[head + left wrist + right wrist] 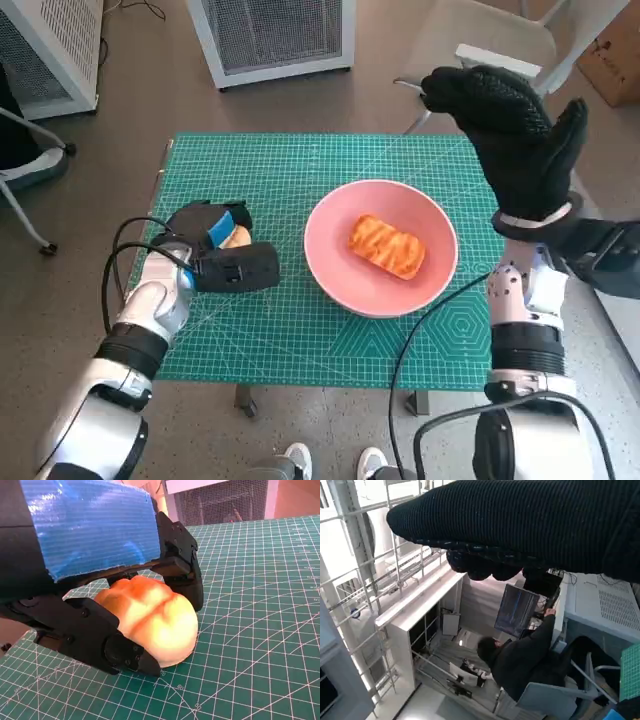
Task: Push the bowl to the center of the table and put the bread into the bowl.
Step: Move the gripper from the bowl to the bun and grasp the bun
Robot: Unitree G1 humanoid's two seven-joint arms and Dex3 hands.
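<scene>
1. Pink plastic by the look of it, the bowl (381, 247) sits on the green cutting mat (300, 340) near the middle of the table, a little toward the robot's right — so the push looks done or nearly so.
2. A striped orange bread piece (386, 246) already lies inside the bowl.
3. A second, pale bread roll (150, 620) is well apart from the bowl, resting on the mat with the left hand (215, 250) clamped around it.
4. The right hand (512, 135) is raised clear of the table, fingers spread and empty.
5. What seems left — lifting the roll, carrying it over the rim and letting go.
</scene>
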